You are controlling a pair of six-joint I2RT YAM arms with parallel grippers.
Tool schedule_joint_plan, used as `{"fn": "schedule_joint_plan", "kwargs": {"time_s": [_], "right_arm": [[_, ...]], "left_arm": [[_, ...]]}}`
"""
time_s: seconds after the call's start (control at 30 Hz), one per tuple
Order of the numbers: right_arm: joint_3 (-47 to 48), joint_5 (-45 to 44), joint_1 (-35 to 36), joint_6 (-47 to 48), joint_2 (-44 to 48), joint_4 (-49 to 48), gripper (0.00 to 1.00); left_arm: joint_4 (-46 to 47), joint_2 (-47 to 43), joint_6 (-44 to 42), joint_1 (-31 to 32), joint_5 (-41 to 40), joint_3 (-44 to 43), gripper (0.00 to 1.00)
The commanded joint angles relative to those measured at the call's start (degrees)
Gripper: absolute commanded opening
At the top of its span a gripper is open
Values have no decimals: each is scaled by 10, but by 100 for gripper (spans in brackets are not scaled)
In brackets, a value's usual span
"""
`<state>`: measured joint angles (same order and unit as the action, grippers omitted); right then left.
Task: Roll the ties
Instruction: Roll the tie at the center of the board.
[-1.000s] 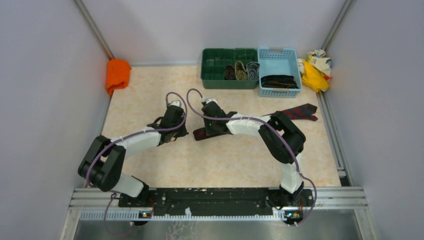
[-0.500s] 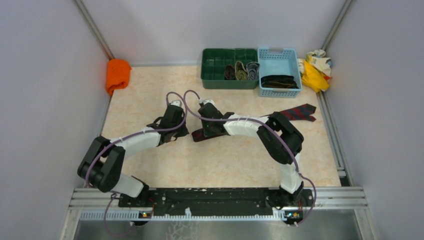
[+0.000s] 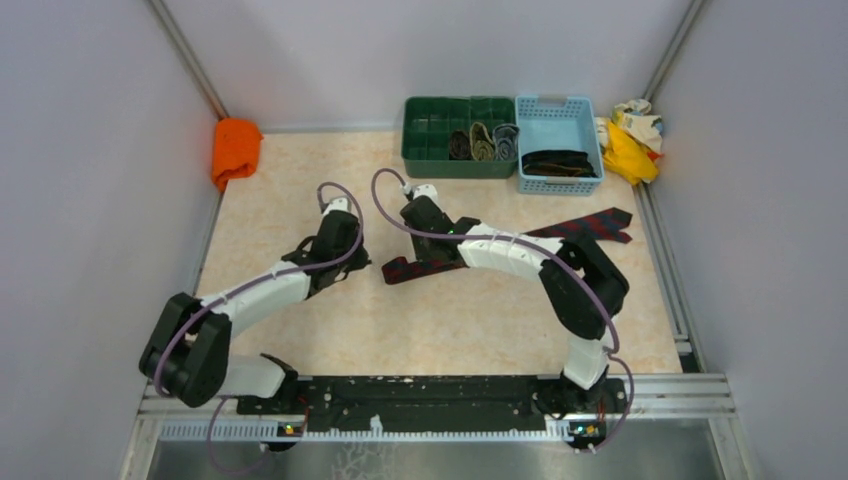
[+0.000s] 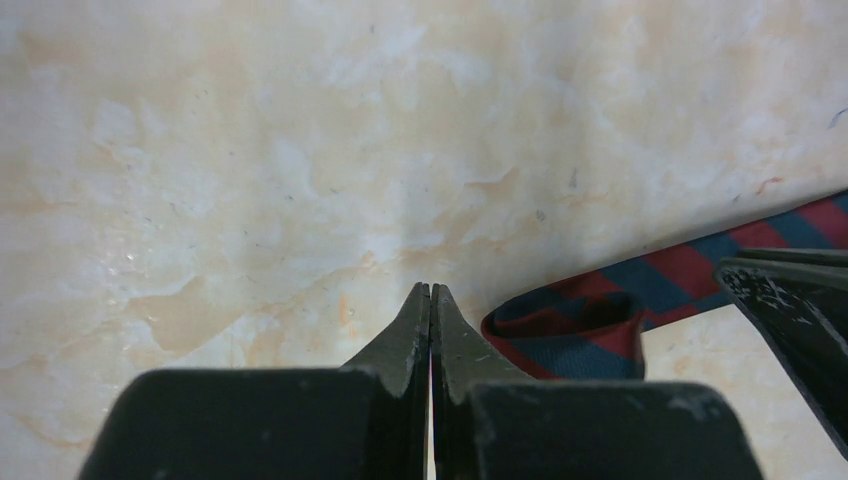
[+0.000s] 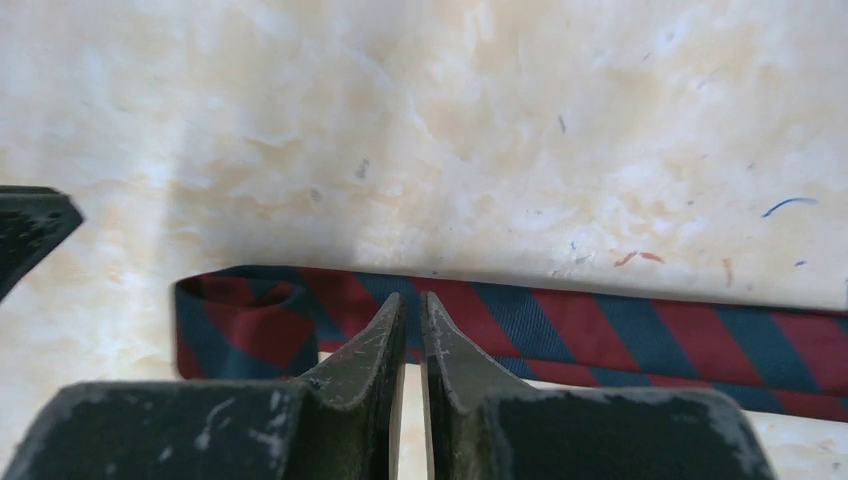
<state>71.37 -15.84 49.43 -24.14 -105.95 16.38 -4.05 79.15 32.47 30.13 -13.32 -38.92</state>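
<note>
While both arms reach forward from their bases and bend inward over the middle of the desk (image 3: 450, 320), their wrists sit close together and tip downward. On the left arm, the left fingers (image 4: 431, 290) are clenched tip to tip with nothing between them, just beside the folded end of the tie (image 4: 600, 300) but not touching it. Hovering over the strip, the right fingers (image 5: 410, 300) stand a crack apart. No cloth seems pinched there, though the tips hide that spot.

Dark red with navy bands, the tie lies flat across the desk. Its left end is doubled back into a short loop. The strip runs under the right arm to a pointed end at the right, near the blue basket (image 3: 558, 108). Dark ties (image 3: 558, 162) lie in that basket, and three rolled ties (image 3: 482, 143) stand in the green bin (image 3: 430, 135) beside it.
</note>
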Motion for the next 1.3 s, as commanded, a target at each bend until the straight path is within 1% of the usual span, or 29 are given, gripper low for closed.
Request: {"fn": "schedule_joint_plan", "kwargs": {"time_s": [0.0,0.1,0.3,0.4,0.47,0.53,0.57,0.73,0.77,0.9,1.03,1.27], "right_arm": [[6,-11,15,28,86,-19,10],[1,44,23,33,103,-32,8],[18,86,53,40,79,-38,11],[21,120,65,30,63,-58,12],[32,123,73,27,45,-57,16],[42,128,77,28,29,-55,22],[47,130,77,29,21,-56,23],[66,110,77,32,-12,-42,34],[69,103,77,34,-15,-39,35],[70,65,77,37,-20,-29,49],[77,40,77,43,-20,-6,51],[68,45,77,37,-29,-2,52]], "left_arm": [[-10,-46,11,-6,-29,7,0],[-31,-72,21,-6,-26,6,0],[-82,-171,50,-10,-130,8,0],[-98,-226,55,-13,-160,15,0],[-106,-255,53,-15,-166,16,0],[-115,-275,54,-15,-170,15,0],[-117,-283,54,-15,-172,16,0],[-119,-290,54,-15,-171,19,0],[-118,-288,52,-15,-169,20,0],[-103,-288,44,-15,-157,25,0],[-96,-288,38,-15,-150,26,0],[-86,-287,32,-15,-136,28,0]]}}
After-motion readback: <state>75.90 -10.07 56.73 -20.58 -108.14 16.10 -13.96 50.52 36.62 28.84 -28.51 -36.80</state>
